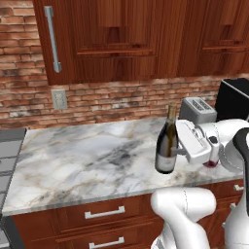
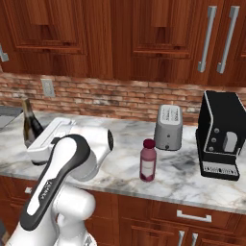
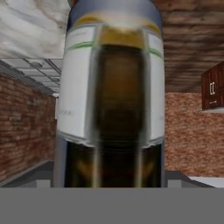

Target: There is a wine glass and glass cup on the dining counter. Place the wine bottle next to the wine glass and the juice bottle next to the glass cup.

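The wine bottle (image 1: pixel 166 145), dark with a gold foil neck and a pale label, leans slightly over the marble worktop (image 1: pixel 82 160). My gripper (image 1: pixel 176 149) is shut on its body from the right. Whether its base touches the marble I cannot tell. In the right base view the wine bottle (image 2: pixel 30 126) pokes out behind my white hand. Its label fills the hand view close up, wine bottle (image 3: pixel 113 96). The pink-purple juice bottle (image 2: pixel 148 161) with a maroon cap stands upright to the right, apart from the gripper. The dining counter, wine glass and glass cup are out of view.
A silver toaster (image 2: pixel 169 127) stands against the brick wall behind the juice bottle. To its right is a black coffee machine (image 2: pixel 221 134). Wooden cabinets (image 1: pixel 121 39) hang above, and drawers (image 1: pixel 104 212) sit below the worktop. A stove edge (image 1: pixel 9 146) lies at the far left.
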You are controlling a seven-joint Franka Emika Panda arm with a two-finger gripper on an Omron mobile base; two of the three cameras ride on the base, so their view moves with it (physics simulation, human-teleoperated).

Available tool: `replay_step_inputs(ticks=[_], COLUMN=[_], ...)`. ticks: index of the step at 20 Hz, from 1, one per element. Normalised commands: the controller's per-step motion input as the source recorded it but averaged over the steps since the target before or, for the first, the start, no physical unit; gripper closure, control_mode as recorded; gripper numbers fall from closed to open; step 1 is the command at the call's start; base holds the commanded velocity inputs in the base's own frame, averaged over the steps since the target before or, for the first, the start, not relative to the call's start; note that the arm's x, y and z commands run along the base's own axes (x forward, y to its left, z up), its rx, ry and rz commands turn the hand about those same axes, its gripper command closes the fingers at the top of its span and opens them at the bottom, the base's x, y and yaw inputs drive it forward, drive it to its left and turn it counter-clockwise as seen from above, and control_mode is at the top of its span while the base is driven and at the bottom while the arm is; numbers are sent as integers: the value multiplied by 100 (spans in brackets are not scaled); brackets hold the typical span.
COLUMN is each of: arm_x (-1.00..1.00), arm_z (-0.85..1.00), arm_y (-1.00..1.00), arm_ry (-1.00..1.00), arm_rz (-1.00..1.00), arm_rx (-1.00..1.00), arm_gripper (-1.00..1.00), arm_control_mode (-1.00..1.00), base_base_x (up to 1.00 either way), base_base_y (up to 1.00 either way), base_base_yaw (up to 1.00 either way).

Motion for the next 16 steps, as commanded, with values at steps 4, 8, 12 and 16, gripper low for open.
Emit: replay_step_inputs(ticks=[4, 8, 12, 16], arm_x=[0, 0, 0, 0], arm_z=[0, 0, 0, 0], arm_y=[0, 0, 0, 0], arm_ry=[0, 0, 0, 0], arm_rz=[0, 0, 0, 0], arm_rx=[0, 0, 0, 0], arm_gripper=[100, 100, 100, 100], arm_control_mode=[100, 100, 100, 100], base_base_x=[-76, -93, -60, -53], base_base_y=[48, 70, 62, 26], base_base_yaw=[9, 45, 82, 95])
